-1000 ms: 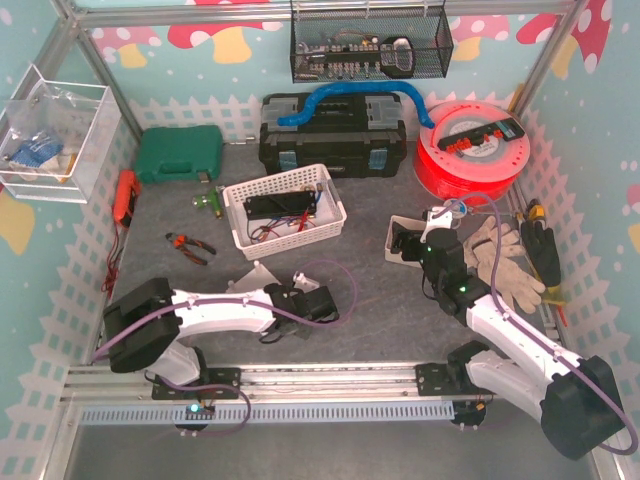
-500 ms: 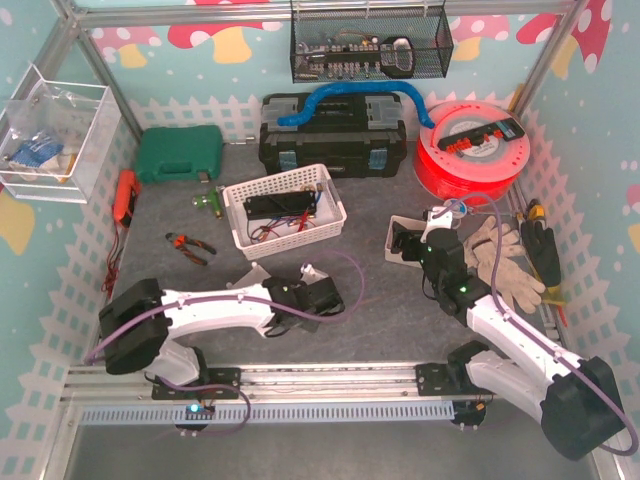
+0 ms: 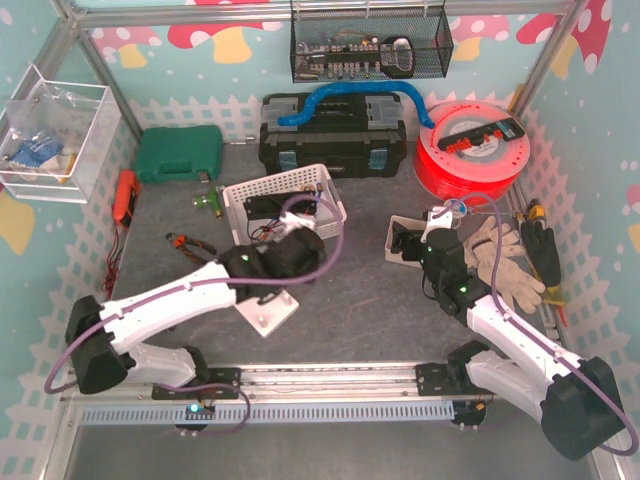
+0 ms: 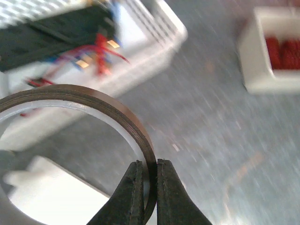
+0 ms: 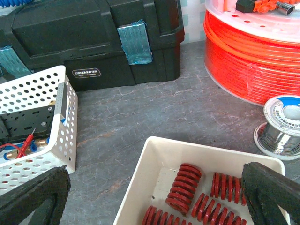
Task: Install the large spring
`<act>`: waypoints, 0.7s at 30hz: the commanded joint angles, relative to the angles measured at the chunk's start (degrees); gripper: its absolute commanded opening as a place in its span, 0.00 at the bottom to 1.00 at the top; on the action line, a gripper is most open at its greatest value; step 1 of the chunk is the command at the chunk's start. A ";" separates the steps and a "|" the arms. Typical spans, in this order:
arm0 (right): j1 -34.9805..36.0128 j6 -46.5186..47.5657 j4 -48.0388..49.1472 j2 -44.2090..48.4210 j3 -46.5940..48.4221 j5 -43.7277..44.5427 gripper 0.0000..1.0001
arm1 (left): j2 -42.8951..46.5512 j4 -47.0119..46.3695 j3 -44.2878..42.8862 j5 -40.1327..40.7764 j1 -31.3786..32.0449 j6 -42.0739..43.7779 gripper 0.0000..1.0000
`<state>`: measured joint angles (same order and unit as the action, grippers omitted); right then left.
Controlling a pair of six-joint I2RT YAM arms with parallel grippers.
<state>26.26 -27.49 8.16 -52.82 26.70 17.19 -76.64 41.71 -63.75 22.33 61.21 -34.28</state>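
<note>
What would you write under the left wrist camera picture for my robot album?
The left gripper pinches a brown ring, with a white basket and a tray of red springs blurry behind.

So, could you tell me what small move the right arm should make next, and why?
Probably lower the open right gripper onto the largest red coil spring in the white plastic tray: it straddles the tray and holds nothing.
</note>
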 commanded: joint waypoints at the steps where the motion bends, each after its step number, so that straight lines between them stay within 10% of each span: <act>1: 0.19 0.06 0.31 0.78 -0.04 0.76 0.99 | 6.05 -4.95 0.16 8.66 -12.38 4.95 0.00; 11: 0.19 -0.04 0.36 0.90 -0.07 0.26 0.99 | 10.50 -41.21 22.22 -15.22 -57.52 1.33 0.00; 21: 0.19 -0.05 0.17 -1.31 0.68 0.12 0.99 | -12.26 -44.91 15.98 -25.38 -63.60 2.46 0.02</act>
<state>26.26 -27.49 8.16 -52.99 26.70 17.12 -85.76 0.86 -44.82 1.65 -2.20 -32.53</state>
